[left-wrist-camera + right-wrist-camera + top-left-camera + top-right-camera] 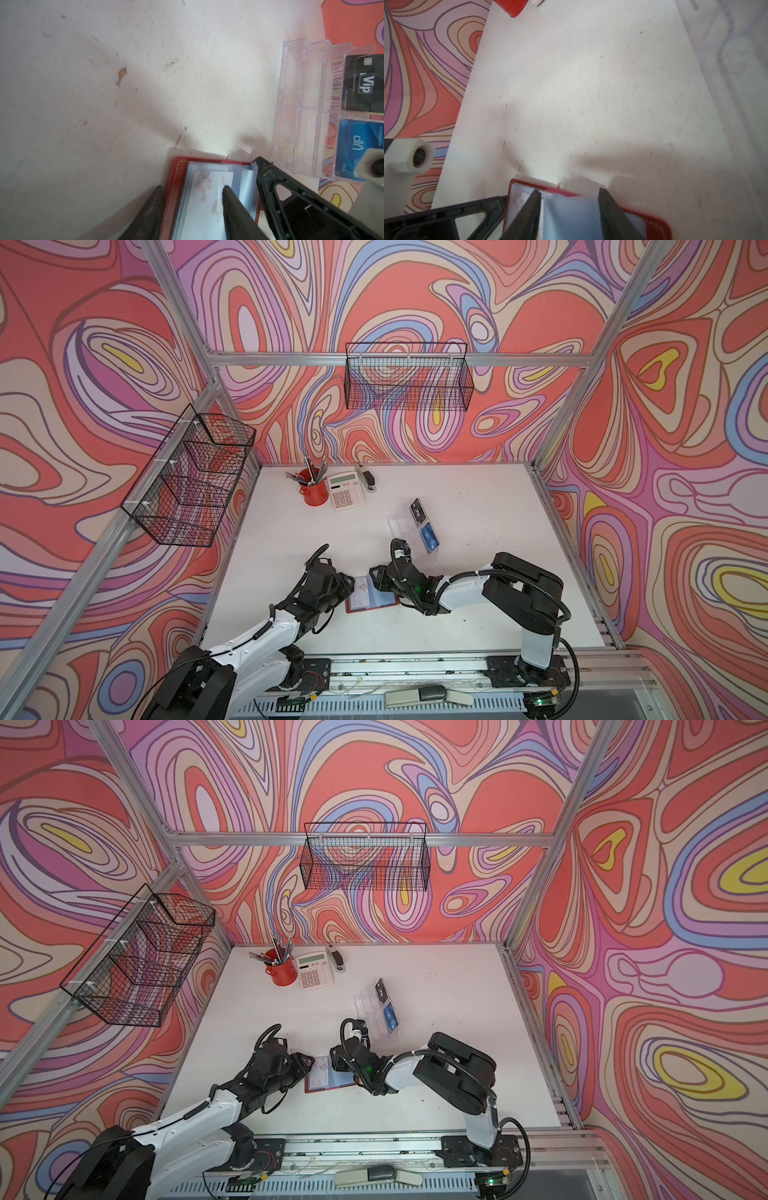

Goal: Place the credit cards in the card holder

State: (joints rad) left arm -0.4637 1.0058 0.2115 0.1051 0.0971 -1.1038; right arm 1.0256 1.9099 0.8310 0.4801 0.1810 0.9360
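Half-open, the left gripper (192,187) straddles one cover edge of the open card holder (365,597) lying between both grippers; the right gripper (569,190), also half-open, has a pale sleeve (571,218) spanning its jaws, perhaps pinched, and the credit cards (430,536) sit in a clear stand (401,526) just beyond it.

Tally — 2 credit cards (417,509) showing, 1 blossom-print card (207,180), 1 card holder (370,599), 1 acrylic stand (399,526), 1 calculator (347,490), 1 stapler (366,480), 1 pen cup (312,493) — 2 wire baskets (409,377).
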